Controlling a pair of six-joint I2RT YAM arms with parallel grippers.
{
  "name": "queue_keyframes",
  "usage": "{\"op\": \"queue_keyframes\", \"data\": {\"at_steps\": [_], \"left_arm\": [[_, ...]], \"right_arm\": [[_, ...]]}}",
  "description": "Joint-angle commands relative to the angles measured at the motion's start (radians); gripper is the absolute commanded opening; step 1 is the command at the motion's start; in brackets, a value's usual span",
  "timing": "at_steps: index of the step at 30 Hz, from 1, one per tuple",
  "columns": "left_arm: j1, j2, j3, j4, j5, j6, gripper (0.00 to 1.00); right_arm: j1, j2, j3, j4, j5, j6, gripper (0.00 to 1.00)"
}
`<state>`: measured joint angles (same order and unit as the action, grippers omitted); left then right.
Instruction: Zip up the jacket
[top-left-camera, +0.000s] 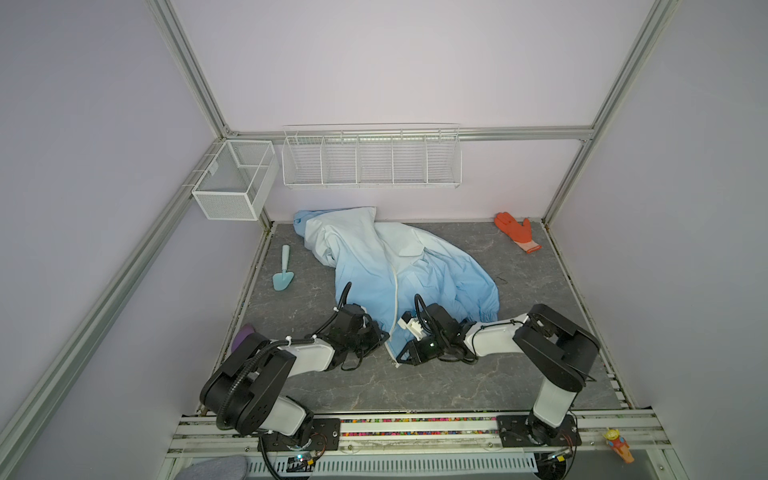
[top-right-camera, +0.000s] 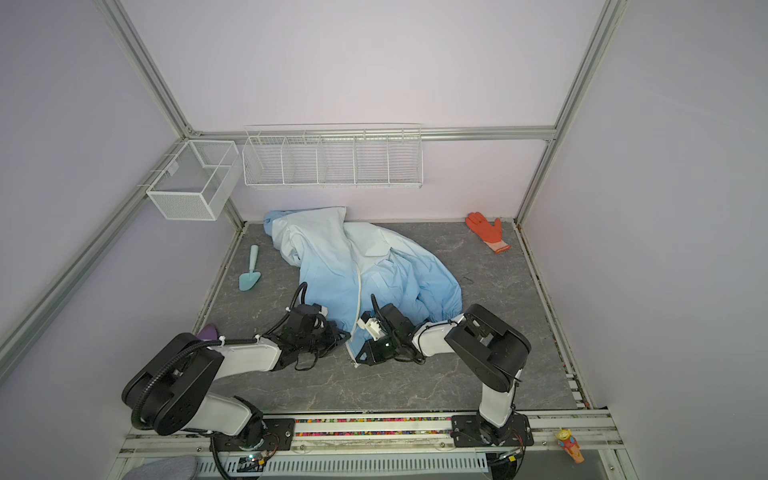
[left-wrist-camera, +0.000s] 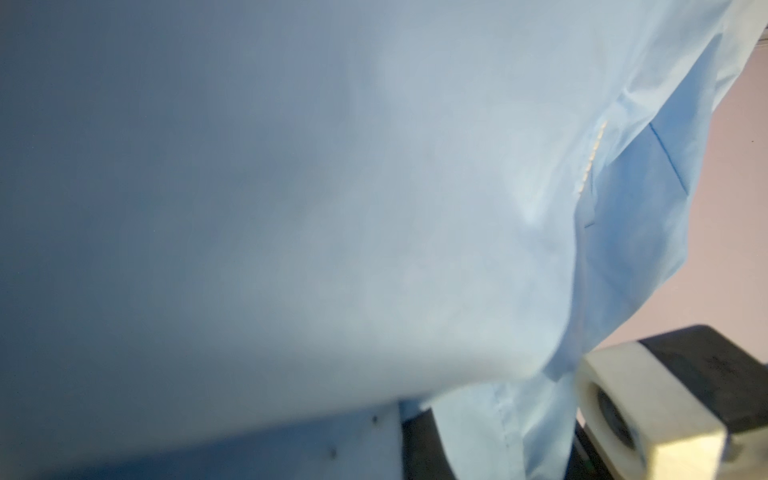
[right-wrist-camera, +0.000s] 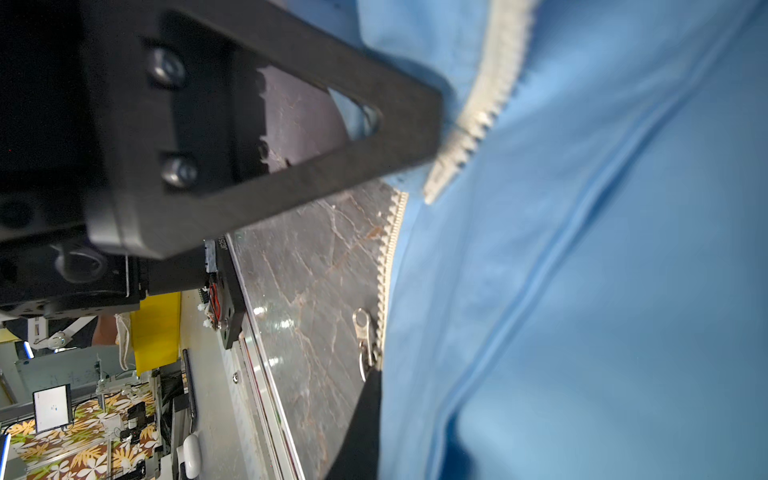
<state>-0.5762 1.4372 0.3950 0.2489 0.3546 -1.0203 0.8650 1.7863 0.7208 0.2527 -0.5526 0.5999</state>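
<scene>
Lying near the bench's left edge is a teal trowel (top-left-camera: 283, 270). Right of it, my left claw (top-left-camera: 381, 337) is pinched shut on the jacket (top-left-camera: 386, 266) at its bottom edge, just left of the white zipper (top-left-camera: 394, 291); blue cloth fills that wrist view. The jacket sprawls from the back edge, left of the middle, down to the middle of the bench (top-left-camera: 519, 365), whitish at the hood and bluer toward the hem. At the hem the two toothed edges stand apart. The slider (right-wrist-camera: 368, 345) sits at the low end of one, its pull tab on the bench. My right claw (top-left-camera: 401, 358) is closed on the hem just right of the zipper, one finger (right-wrist-camera: 411, 133) beside the loose toothed end. An orange glove (top-left-camera: 517, 232) lies in the back right corner.
</scene>
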Motion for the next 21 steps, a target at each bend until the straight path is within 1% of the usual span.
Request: {"op": "queue_keyframes", "data": {"at_steps": [1,7,10,12,14,15,17,18,19,20,21], "left_arm": [[0.031,-0.093,-0.002,-0.19,-0.075,0.053,0.0],[0.095,-0.36,0.104,-0.415,-0.099,0.137,0.0],[0.103,-0.484,0.162,-0.469,-0.119,0.178,0.0],[0.108,-0.544,0.205,-0.489,-0.116,0.204,0.0],[0.11,-0.583,0.249,-0.511,-0.118,0.229,0.0],[0.11,-0.599,0.27,-0.516,-0.117,0.242,0.0],[0.111,-0.62,0.293,-0.517,-0.117,0.257,0.0],[0.111,-0.628,0.301,-0.517,-0.117,0.266,0.0],[0.111,-0.634,0.304,-0.514,-0.115,0.27,0.0],[0.112,-0.64,0.302,-0.508,-0.113,0.272,0.0],[0.112,-0.646,0.295,-0.498,-0.113,0.271,0.0]], "right_arm": [[0.001,-0.043,-0.044,-0.179,0.129,0.014,0.07],[-0.003,-0.219,-0.005,-0.231,0.282,-0.023,0.06],[-0.004,-0.303,0.046,-0.243,0.357,-0.052,0.06],[-0.004,-0.359,0.084,-0.237,0.408,-0.076,0.06],[-0.005,-0.409,0.115,-0.204,0.427,-0.112,0.06],[-0.006,-0.438,0.126,-0.165,0.425,-0.144,0.06],[0.001,-0.511,0.099,-0.025,0.438,-0.197,0.06],[0.006,-0.551,0.05,0.082,0.477,-0.225,0.06],[0.006,-0.574,-0.01,0.194,0.541,-0.24,0.06],[0.003,-0.576,-0.048,0.285,0.605,-0.244,0.06],[-0.012,-0.554,-0.066,0.334,0.638,-0.248,0.06]]}}
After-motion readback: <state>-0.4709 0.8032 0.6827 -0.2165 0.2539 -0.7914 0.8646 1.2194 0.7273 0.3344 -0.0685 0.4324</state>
